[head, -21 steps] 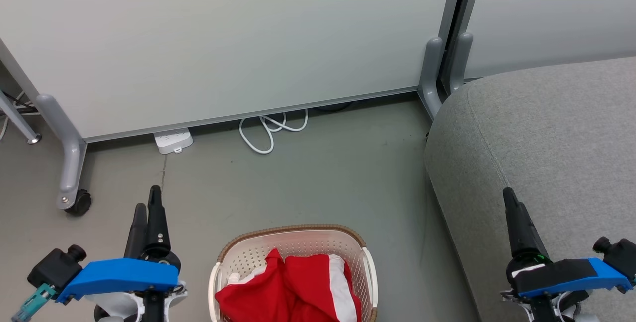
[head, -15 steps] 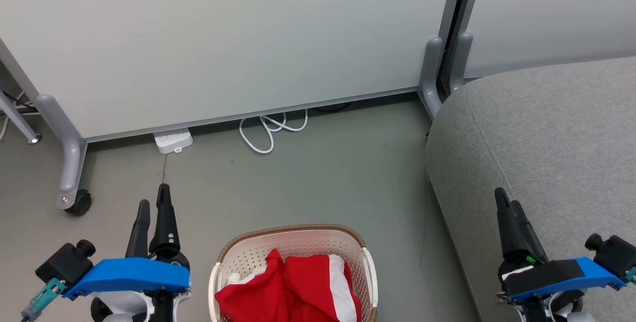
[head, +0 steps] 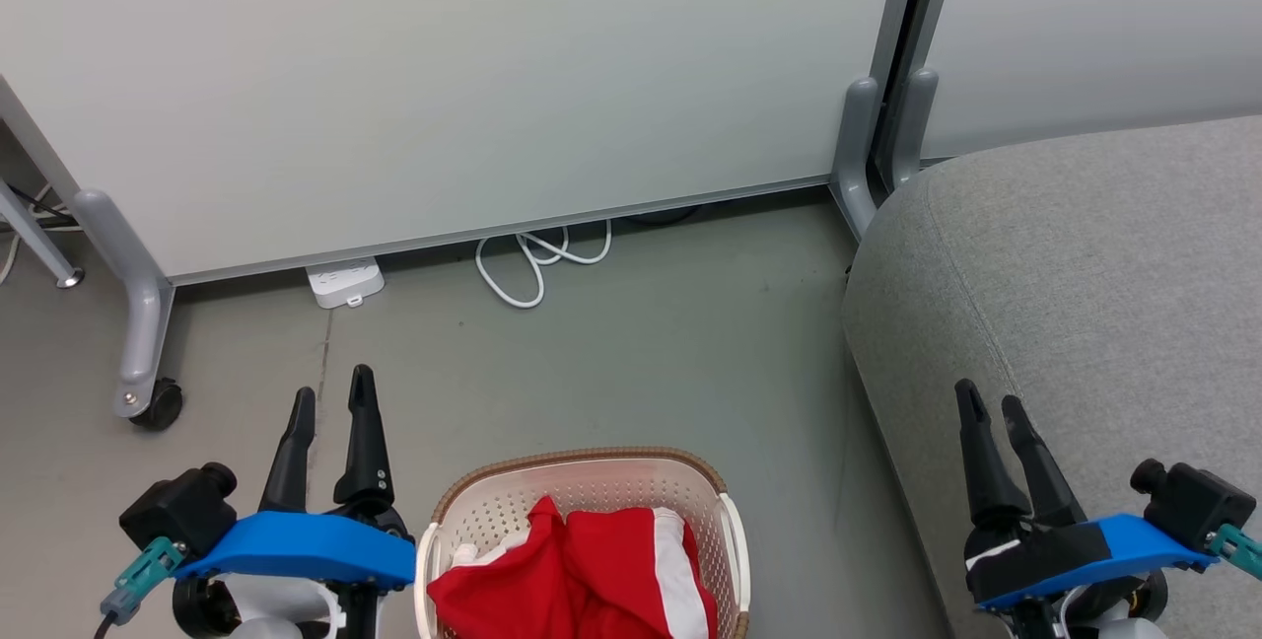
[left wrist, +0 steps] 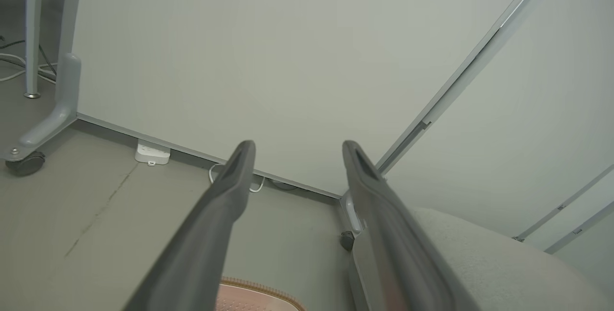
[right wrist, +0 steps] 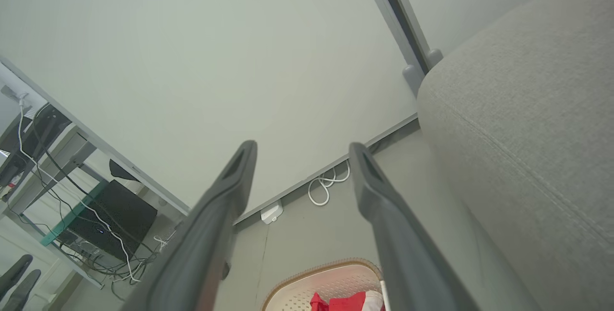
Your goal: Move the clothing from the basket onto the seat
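The cream basket (head: 582, 466) with a brown rim stands on the floor at the bottom centre of the head view, and red clothing (head: 577, 570) with white stripes fills it. The grey seat (head: 1094, 264) takes up the right side. My left gripper (head: 332, 390) hovers open over the floor, left of the basket. My right gripper (head: 989, 399) is open above the seat's front left edge. In the right wrist view the basket (right wrist: 307, 277) and clothing (right wrist: 345, 301) lie below my open right gripper (right wrist: 302, 150), the seat (right wrist: 527, 124) at right. The left wrist view has my open left gripper (left wrist: 297, 148), the basket rim (left wrist: 259, 289) and the seat (left wrist: 479, 263).
A pale partition wall (head: 444, 77) on grey wheeled feet (head: 148, 392) closes off the back. A white power strip (head: 345, 282) and a looped white cable (head: 537, 259) lie at its base. Grey floor (head: 611, 353) stretches between the wall, basket and seat.
Both grippers have turned and shifted inward toward the basket, the left to the right, the right to the left. Their two fingers now show apart. Basket and clothing are unmoved.
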Controlling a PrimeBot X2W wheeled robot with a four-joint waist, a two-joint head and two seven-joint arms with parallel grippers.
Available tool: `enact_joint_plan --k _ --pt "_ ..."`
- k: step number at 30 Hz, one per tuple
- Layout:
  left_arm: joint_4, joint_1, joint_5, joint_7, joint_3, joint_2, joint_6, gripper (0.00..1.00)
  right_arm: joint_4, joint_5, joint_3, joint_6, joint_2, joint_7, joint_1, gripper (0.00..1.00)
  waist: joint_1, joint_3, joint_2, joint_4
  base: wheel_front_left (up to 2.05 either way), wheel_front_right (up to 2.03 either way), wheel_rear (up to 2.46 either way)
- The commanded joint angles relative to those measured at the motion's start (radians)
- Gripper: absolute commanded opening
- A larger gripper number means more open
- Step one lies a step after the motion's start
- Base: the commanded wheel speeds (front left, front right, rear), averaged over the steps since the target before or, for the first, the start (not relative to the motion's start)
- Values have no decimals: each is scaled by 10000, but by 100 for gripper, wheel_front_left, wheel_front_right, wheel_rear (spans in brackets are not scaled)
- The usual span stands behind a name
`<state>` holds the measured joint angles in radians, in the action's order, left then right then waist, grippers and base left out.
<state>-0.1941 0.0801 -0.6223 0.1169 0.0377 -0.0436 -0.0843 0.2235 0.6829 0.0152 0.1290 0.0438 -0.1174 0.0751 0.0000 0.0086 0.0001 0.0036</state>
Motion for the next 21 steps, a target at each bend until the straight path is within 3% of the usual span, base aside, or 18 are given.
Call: enact_joint_plan --k 1,21 --pt "74 200 297 102 20 -83 40 100 -48 -295 27 15 70 -91 141 100 0 0 -1 6 0 0 0" --pt "-69 225 2473 624 377 -145 193 100 211 -2501 180 20 81 -617 203 100 0 15 -1 53 0 0 0"
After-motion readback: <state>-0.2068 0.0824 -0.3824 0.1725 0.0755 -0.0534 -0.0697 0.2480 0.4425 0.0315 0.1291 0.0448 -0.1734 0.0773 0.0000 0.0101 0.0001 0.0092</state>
